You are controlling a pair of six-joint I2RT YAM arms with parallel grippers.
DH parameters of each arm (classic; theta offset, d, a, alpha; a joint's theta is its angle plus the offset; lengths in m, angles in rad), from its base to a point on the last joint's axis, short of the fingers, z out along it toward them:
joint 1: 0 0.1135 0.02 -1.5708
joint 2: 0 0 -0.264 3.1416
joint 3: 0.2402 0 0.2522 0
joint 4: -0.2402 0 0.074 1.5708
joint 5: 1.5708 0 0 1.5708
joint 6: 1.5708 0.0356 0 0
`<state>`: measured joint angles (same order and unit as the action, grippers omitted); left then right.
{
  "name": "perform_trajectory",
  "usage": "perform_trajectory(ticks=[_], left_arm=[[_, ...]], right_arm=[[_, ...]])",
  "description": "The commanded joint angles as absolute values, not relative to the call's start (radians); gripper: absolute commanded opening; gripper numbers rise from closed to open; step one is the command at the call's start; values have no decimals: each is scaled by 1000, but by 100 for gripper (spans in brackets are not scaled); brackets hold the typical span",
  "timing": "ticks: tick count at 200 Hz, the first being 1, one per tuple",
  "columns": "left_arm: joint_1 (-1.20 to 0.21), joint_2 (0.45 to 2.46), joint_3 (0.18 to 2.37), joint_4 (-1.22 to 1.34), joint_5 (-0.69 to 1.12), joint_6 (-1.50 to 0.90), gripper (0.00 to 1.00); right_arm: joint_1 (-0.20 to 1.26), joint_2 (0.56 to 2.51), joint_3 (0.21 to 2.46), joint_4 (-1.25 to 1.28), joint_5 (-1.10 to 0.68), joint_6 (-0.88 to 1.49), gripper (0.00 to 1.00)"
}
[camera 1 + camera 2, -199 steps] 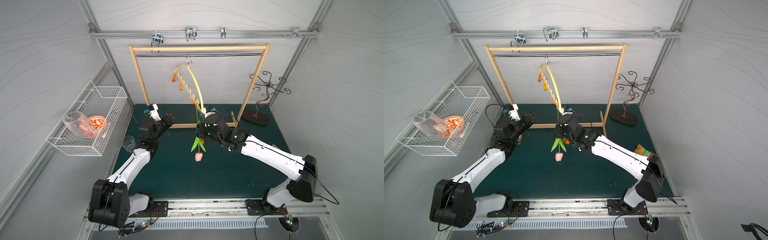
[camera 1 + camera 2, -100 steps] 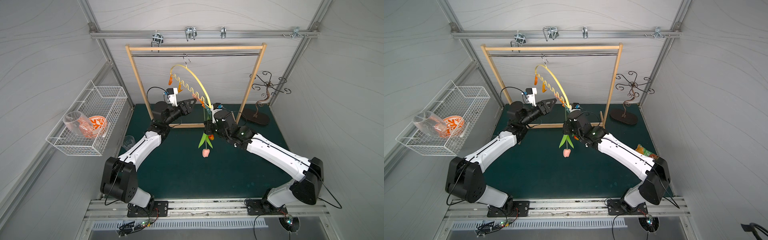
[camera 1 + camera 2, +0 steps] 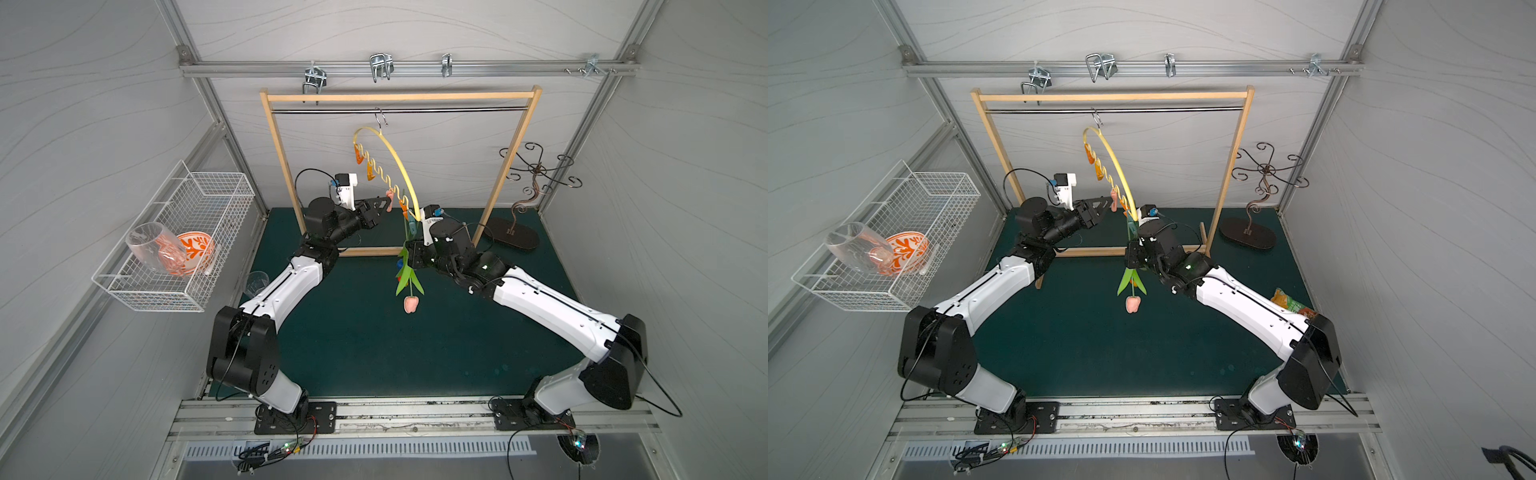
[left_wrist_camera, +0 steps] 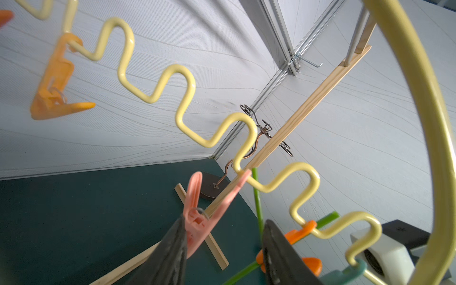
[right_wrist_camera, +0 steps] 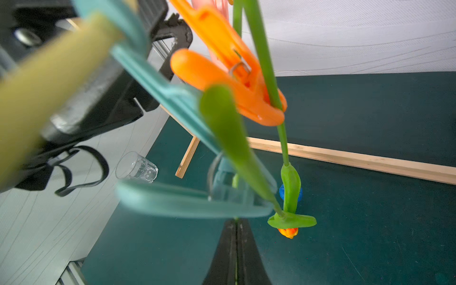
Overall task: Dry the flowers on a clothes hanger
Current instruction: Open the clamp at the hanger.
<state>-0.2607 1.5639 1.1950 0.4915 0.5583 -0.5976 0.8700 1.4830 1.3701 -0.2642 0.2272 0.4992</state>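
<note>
My left hand [image 4: 225, 220], fingers apart, straddles the pink plastic clothespin [image 4: 197, 229] on the pale yellow wavy hanger [image 4: 243, 117]. My right hand [image 5: 236, 224] is clamped on the pink tulip [image 3: 410, 304] by its stem. Next, I reckon: squeeze the pin open, feed the stem in.

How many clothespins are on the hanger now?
5: two orange pins up high, pink pin at the left fingers, third orange pin and teal pin lowest. None looks hidden.

The front half of the green tabletop [image 3: 353, 353] is bare, with lots of room to move. Near the back edge stands the wooden rack [image 3: 399, 98], with the clothes hanger [image 3: 400, 164] and the flowers [image 3: 410, 304] hanging in its middle. A metal stand [image 3: 513, 239] blocks the back right corner. A small glass [image 3: 255, 282] sits by the left edge.
</note>
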Motion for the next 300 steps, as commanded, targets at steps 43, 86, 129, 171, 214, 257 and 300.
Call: perform_trajectory(ticks=[43,86,129,171,214,257,300], left_arm=[[-249,1639,1288,628,651,-617,52],[-249,1677,1314,658,688,-635,51],[-250,1713,1335,692,719,-665,52],[-256,1728,1353,694,723,-674,53],[-262,1736,1367,686,721,-681,51],[-270,1743,1375,669,718,-676,48],[-284,1752,1380,656,713,-661,50]], right_arm=[[857,1464,1380,-225,208,465,0],[845,1472,1382,-221,200,461,0],[835,1475,1385,-221,189,460,0],[832,1477,1391,-222,178,460,0],[831,1478,1392,-222,174,461,0],[832,1475,1392,-221,174,462,0],[831,1476,1398,-225,174,462,0]])
